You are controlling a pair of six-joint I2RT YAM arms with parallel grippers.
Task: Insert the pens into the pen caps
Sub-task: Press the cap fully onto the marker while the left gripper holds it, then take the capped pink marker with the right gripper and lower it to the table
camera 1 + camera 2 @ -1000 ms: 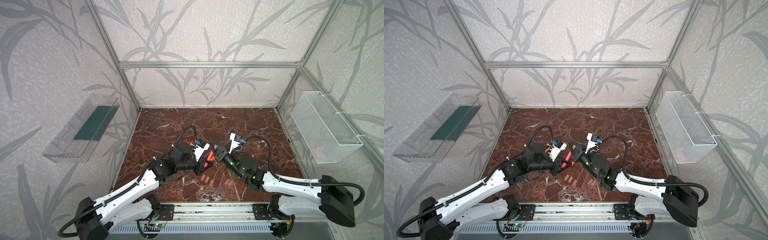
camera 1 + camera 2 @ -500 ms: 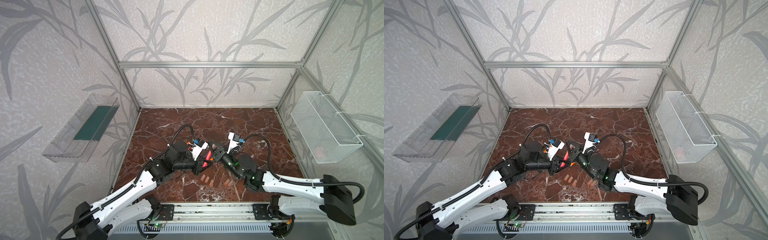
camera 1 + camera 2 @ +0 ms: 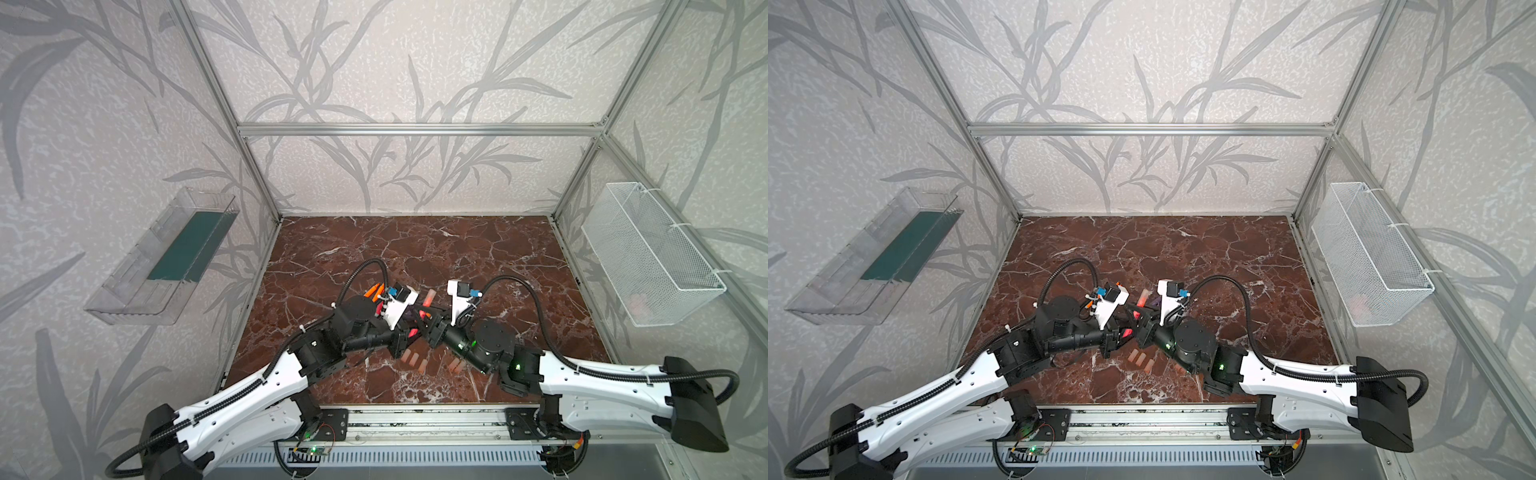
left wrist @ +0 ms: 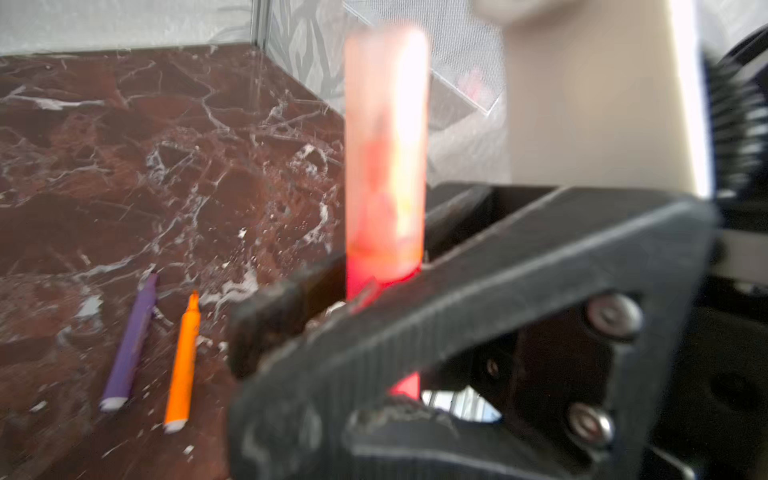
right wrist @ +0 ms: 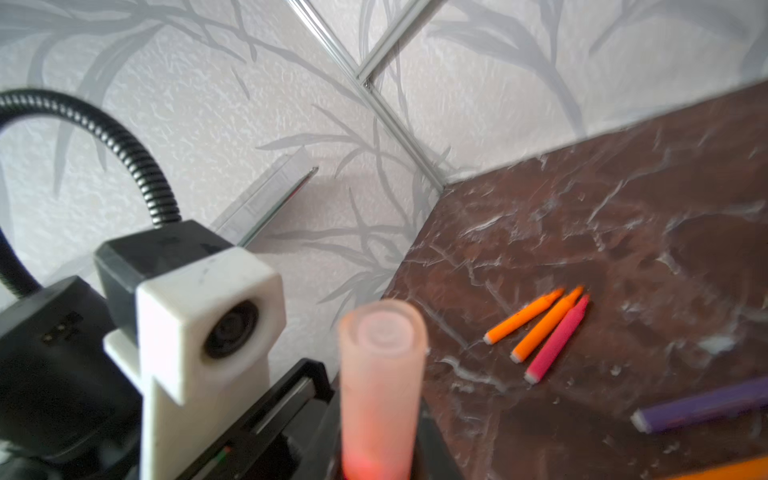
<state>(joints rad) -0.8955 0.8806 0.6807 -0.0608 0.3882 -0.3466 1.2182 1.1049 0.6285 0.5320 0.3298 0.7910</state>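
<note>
Both grippers meet over the middle of the marble floor. A red-pink pen (image 3: 413, 333) points upward with a translucent pinkish pen cap (image 3: 429, 296) (image 4: 386, 145) (image 5: 380, 374) over its tip. My left gripper (image 3: 405, 337) is shut on the pen's lower barrel. My right gripper (image 3: 424, 319) has its fingers (image 4: 291, 299) against the cap's base. Three loose caps (image 3: 409, 358) (image 3: 1142, 360) lie in front of the grippers, and another (image 3: 455, 365) by the right arm. Uncapped pens lie behind: two orange (image 5: 524, 316), a red-pink (image 5: 557, 338), a purple (image 4: 131, 345) and an orange (image 4: 183, 361).
A clear plastic bin (image 3: 166, 266) hangs on the left wall. On the right wall hangs a white wire basket (image 3: 648, 257) with something pinkish inside. Aluminium frame posts (image 3: 257, 178) stand at the back corners of the marble floor (image 3: 436, 245).
Both grippers are still over the middle of the floor. The left wrist has turned, and the capped pen between them now stands more upright.
</note>
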